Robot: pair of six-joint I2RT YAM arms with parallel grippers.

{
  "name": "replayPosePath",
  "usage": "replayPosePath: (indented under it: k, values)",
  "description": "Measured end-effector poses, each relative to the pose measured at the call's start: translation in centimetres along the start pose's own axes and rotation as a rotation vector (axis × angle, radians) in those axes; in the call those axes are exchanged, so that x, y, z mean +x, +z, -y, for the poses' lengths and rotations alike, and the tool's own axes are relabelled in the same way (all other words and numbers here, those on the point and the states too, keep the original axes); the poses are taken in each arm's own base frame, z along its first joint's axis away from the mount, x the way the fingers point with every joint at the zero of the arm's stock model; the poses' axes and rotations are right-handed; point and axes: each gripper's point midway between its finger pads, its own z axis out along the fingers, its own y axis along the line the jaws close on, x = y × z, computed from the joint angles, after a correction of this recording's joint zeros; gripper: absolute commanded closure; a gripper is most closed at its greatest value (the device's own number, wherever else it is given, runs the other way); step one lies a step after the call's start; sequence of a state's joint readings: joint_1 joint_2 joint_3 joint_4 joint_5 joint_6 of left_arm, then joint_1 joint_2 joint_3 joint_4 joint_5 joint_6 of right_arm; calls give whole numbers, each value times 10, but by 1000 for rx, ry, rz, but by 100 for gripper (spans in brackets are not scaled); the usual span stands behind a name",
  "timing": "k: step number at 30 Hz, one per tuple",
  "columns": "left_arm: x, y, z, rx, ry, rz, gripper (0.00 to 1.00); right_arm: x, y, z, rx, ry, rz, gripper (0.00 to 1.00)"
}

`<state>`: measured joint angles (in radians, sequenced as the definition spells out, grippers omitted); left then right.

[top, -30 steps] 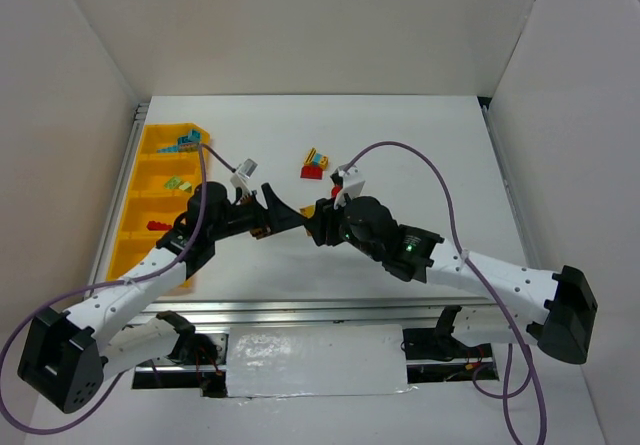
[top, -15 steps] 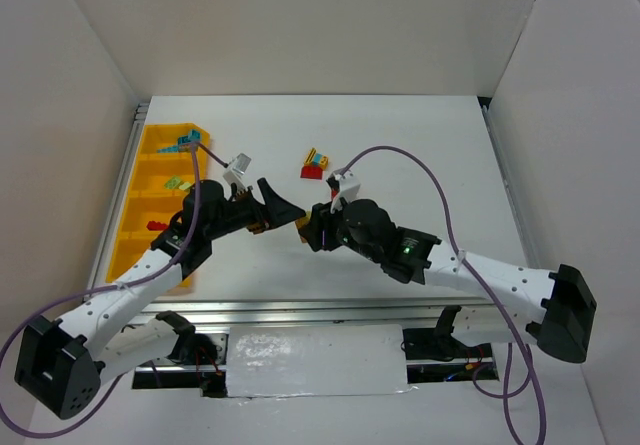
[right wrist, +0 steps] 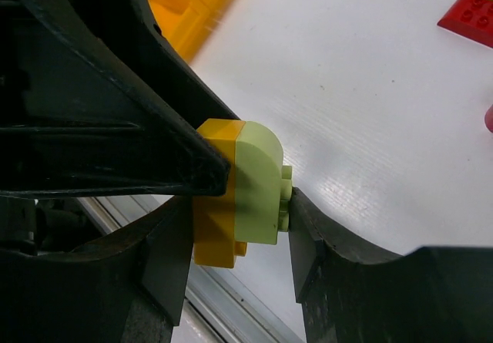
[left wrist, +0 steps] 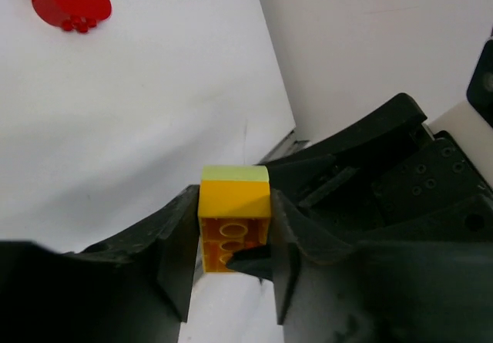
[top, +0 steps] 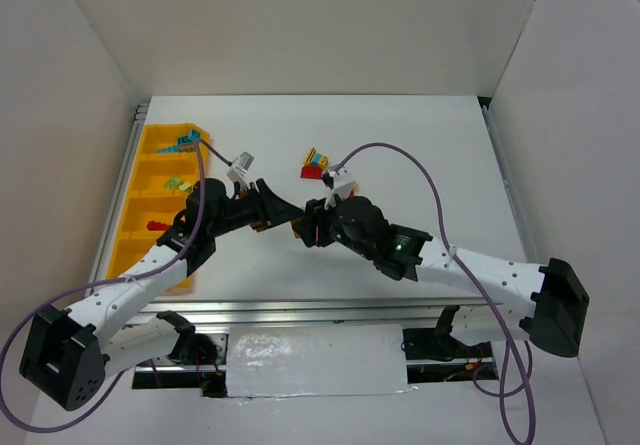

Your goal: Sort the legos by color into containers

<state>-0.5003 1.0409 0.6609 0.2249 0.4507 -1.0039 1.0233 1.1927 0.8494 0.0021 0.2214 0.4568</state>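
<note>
**Two-colour clump gripped from both sides**

A glossy plastic clump (left wrist: 235, 196), a yellow brick capped by a pale green one with a rounded shoulder, is held above the middle of the smooth white desk (top: 420, 145), toward its near edge. It is pinched between the matte black fingers of the left gripper (left wrist: 233, 227) and, from the opposite side, between those of the right gripper (right wrist: 239, 212). Round tubes are seen in the yellow brick's hollow underside. A red, yellow and teal clump (top: 315, 162) lies farther back. A compartmented yellow-orange tray (top: 150, 137) is set along the left edge, with teal bricks (top: 186, 143) in its far compartment.
</note>
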Motion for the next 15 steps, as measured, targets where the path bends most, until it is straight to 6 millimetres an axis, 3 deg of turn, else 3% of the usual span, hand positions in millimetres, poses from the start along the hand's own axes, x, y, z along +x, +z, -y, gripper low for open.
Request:
replayPosePath:
  k: [3,5,8,10,11,12,13,14,15]
  values:
    - [-1,1,-9,-21,-5,11,76,0,5,3,25,-3,1,99]
    - [-3,2,-12,-30,-4,20,78,-1,9,4,40,-4,0,99]
    - [-7,3,-14,-33,-2,34,97,-3,12,4,52,-3,3,96]
    - [-8,3,-14,-30,2,36,100,-4,12,5,54,-3,5,88]
    - [-8,3,-14,-30,3,36,100,-4,12,4,54,-3,6,79]
    - [-8,3,-13,-29,4,36,100,-4,12,4,53,-3,5,41]
    - [-8,3,-13,-28,5,36,100,-5,12,4,51,-3,7,17]
    - [-7,3,-11,-17,3,28,100,-6,11,3,46,5,12,1]
    - [-6,3,-7,-3,6,26,100,-4,11,1,29,1,7,0]
